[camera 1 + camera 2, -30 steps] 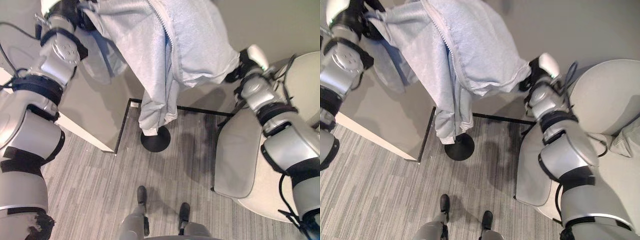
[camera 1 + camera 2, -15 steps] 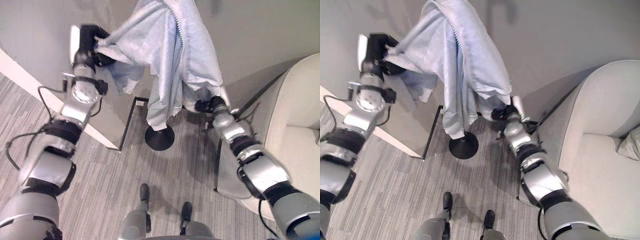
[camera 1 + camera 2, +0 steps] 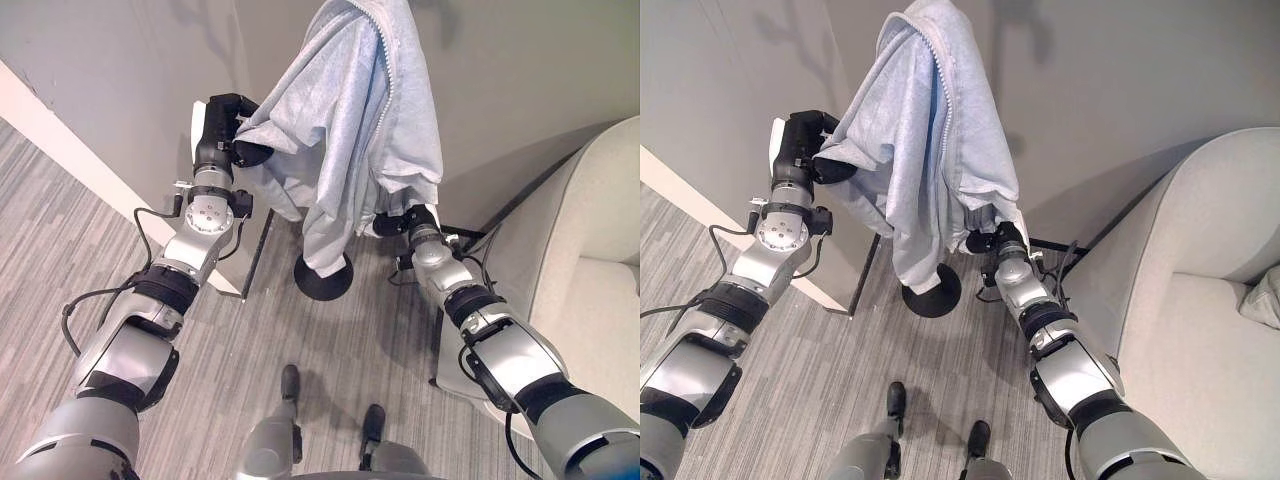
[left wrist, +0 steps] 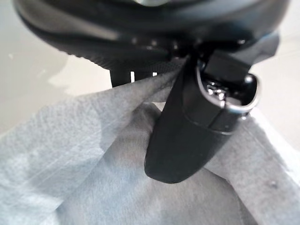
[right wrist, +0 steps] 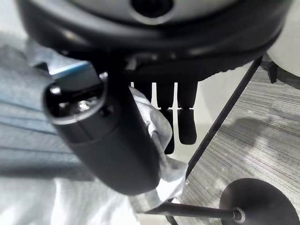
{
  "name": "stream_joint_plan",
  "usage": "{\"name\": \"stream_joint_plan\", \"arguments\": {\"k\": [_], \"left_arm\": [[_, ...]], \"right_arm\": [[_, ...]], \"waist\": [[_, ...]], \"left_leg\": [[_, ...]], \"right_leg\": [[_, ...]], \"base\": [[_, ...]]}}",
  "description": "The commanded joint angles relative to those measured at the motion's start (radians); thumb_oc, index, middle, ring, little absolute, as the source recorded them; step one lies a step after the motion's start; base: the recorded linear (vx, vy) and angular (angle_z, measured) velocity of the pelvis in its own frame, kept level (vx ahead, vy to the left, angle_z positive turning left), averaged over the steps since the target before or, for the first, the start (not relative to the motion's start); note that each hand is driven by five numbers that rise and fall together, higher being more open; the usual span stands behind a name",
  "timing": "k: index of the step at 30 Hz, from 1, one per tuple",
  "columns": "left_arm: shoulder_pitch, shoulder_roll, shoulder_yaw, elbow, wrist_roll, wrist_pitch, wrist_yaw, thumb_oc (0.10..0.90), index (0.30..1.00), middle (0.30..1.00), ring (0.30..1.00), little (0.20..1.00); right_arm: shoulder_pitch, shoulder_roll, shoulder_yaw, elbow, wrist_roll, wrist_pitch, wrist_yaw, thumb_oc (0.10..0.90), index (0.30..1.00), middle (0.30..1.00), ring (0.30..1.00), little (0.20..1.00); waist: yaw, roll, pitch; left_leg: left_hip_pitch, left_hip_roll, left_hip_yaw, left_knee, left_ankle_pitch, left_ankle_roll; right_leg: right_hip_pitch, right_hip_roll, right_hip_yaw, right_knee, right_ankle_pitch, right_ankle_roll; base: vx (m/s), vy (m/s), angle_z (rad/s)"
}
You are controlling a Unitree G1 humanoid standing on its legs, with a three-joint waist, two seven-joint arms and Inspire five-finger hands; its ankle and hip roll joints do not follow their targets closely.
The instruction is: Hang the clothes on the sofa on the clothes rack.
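Note:
A light grey zip hoodie (image 3: 350,130) is hung on the clothes rack below its top and hangs down its pole towards the round black base (image 3: 322,277). My left hand (image 3: 225,125) is out at the hoodie's left side, its thumb (image 4: 187,136) pinching a pulled-out fold of the cloth (image 4: 93,178). My right hand (image 3: 405,220) is low at the hoodie's right hem, with cloth (image 5: 154,117) caught between thumb (image 5: 108,145) and fingers (image 5: 185,126). The rack's top is above the hoodie, out of view.
A pale sofa (image 3: 1200,300) with a cushion (image 3: 1265,300) stands at the right, close to my right arm. A grey wall with a white partition edge (image 3: 90,160) runs behind and left of the rack. Grey carpet (image 3: 250,350) lies in front.
Both arms have come down from high up with the hoodie's edges. The hoodie, held spread wide before, now hangs narrow from the rack, below its top. The camera has barely shifted.

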Motion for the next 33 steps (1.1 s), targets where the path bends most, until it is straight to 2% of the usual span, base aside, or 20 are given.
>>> {"name": "stream_joint_plan", "arguments": {"k": [1, 6, 8, 13, 15, 20, 27, 31, 33], "left_arm": [[-0.066, 0.016, 0.085, -0.016, 0.003, -0.083, 0.003, 0.8, 0.9, 0.9, 0.9, 0.9], [0.006, -0.005, 0.128, -0.054, -0.037, -0.089, -0.02, 0.8, 0.9, 0.9, 0.9, 0.9], [0.076, -0.007, 0.166, -0.084, -0.058, -0.09, -0.039, 0.8, 0.9, 0.9, 0.9, 0.9], [0.236, 0.003, 0.242, -0.132, -0.063, -0.077, -0.083, 0.8, 0.9, 0.9, 0.9, 0.9], [0.263, 0.005, 0.257, -0.138, -0.063, -0.073, -0.087, 0.8, 0.9, 0.9, 0.9, 0.9], [0.44, 0.011, 0.353, -0.167, -0.039, -0.061, -0.124, 0.8, 0.9, 0.9, 0.9, 0.9], [0.647, -0.029, 0.438, -0.186, -0.009, -0.052, -0.185, 0.8, 0.9, 0.9, 0.9, 0.9], [0.731, -0.095, 0.476, -0.172, -0.03, -0.055, -0.201, 0.8, 0.9, 0.9, 0.9, 0.9], [0.777, -0.127, 0.457, -0.158, -0.007, -0.055, -0.224, 0.8, 0.9, 0.9, 0.9, 0.9]], "right_arm": [[-0.016, -0.095, 0.014, -0.045, 0.012, -0.048, -0.033, 0.8, 0.9, 0.9, 0.9, 0.9], [0.07, -0.146, -0.022, -0.181, -0.013, -0.067, -0.037, 0.8, 0.9, 0.9, 0.9, 0.9], [0.159, -0.192, -0.069, -0.298, -0.047, -0.082, -0.041, 0.8, 0.9, 0.9, 0.9, 0.9], [0.333, -0.277, -0.159, -0.445, -0.126, -0.085, -0.017, 0.8, 0.9, 0.9, 0.9, 0.9], [0.36, -0.289, -0.175, -0.472, -0.146, -0.085, -0.017, 0.8, 0.9, 0.9, 0.9, 0.9], [0.548, -0.33, -0.289, -0.653, -0.208, -0.097, 0.016, 0.8, 0.9, 0.9, 0.9, 0.9], [0.821, -0.249, -0.363, -0.789, -0.172, -0.134, 0.123, 0.8, 0.9, 0.9, 0.9, 0.9], [0.924, -0.146, -0.352, -0.775, -0.158, -0.148, 0.146, 0.8, 0.9, 0.9, 0.9, 0.9], [0.966, -0.091, -0.332, -0.737, -0.138, -0.156, 0.163, 0.8, 0.9, 0.9, 0.9, 0.9]], "waist": [[0.015, -0.012, -0.031], [0.008, -0.016, -0.051], [0.001, -0.018, -0.066], [-0.004, -0.025, -0.097], [-0.004, -0.026, -0.102], [-0.011, -0.032, -0.123], [-0.021, -0.033, -0.142], [-0.028, -0.032, -0.148], [-0.032, -0.028, -0.153]], "left_leg": [[0.121, 0.02, 0.024, 0.008, -0.197, -0.036], [0.142, 0.018, 0.027, 0.008, -0.209, -0.033], [0.16, 0.016, 0.031, 0.008, -0.22, -0.03], [0.199, 0.014, 0.037, 0.008, -0.24, -0.027], [0.205, 0.014, 0.039, 0.008, -0.242, -0.027], [0.234, 0.02, 0.045, 0.008, -0.25, -0.028], [0.259, 0.027, 0.057, 0.008, -0.254, -0.03], [0.266, 0.032, 0.063, 0.008, -0.252, -0.029], [0.27, 0.035, 0.065, 0.008, -0.25, -0.03]], "right_leg": [[0.001, -0.056, 0.01, 0.011, -0.005, 0.04], [0.025, -0.06, 0.004, 0.011, -0.009, 0.042], [0.043, -0.066, -0.005, 0.011, -0.013, 0.044], [0.082, -0.074, -0.02, 0.012, -0.02, 0.046], [0.089, -0.075, -0.021, 0.012, -0.021, 0.045], [0.115, -0.074, -0.026, 0.013, -0.033, 0.043], [0.134, -0.076, -0.033, 0.016, -0.037, 0.041], [0.135, -0.075, -0.033, 0.023, -0.042, 0.038], [0.137, -0.074, -0.032, 0.023, -0.04, 0.036]], "base": [[0.0, 0.0, 0.0], [0.02, 0.006, 0.01], [0.04, 0.016, 0.02], [0.04, 0.001, 0.0], [0.01, -0.007, -0.02], [0.01, -0.007, -0.03], [0.0, 0.0, 0.0], [-0.02, 0.0, -0.03], [-0.03, 0.002, -0.07]]}}
